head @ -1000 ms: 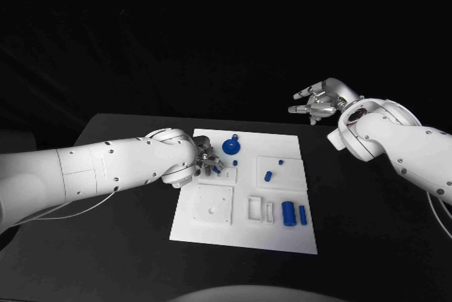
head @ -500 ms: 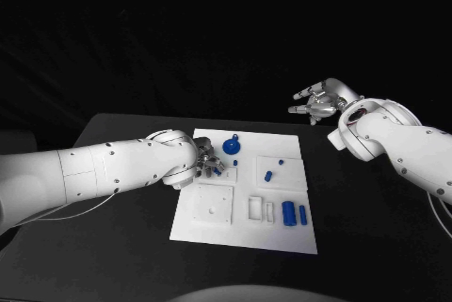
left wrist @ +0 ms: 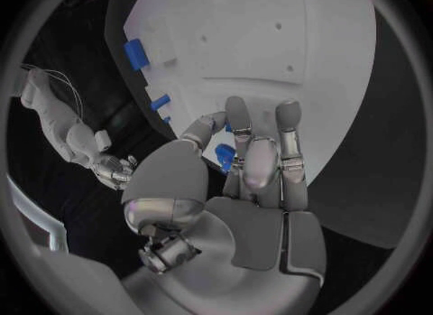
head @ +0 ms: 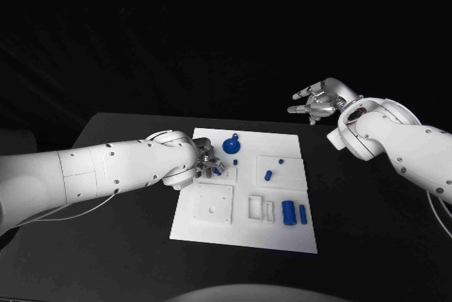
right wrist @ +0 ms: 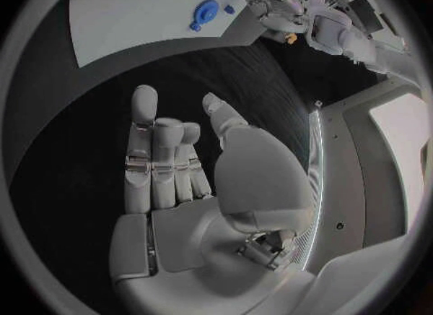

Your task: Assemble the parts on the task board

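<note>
At centre frame in the head view, the task board [head: 247, 204] is seen on the black table [head: 113, 250], with the left hand [head: 208, 163] lowered over its upper-left edge. The right hand [head: 315, 100] is held high at upper right, fingers apart, nothing grasped. Through the left wrist view, a small blue part [left wrist: 224, 157] is pinched at the fingertips [left wrist: 237, 105]; it should be lowered squarely, gently. Across the right wrist view, the blue gear [right wrist: 205, 9] is spotted at top.

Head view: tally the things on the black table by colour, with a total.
White rectangular task board: 1
Small blue plastic parts: 7, six clear of the hands, such as the round toothed one, and one at the left hand
Total: 8
</note>
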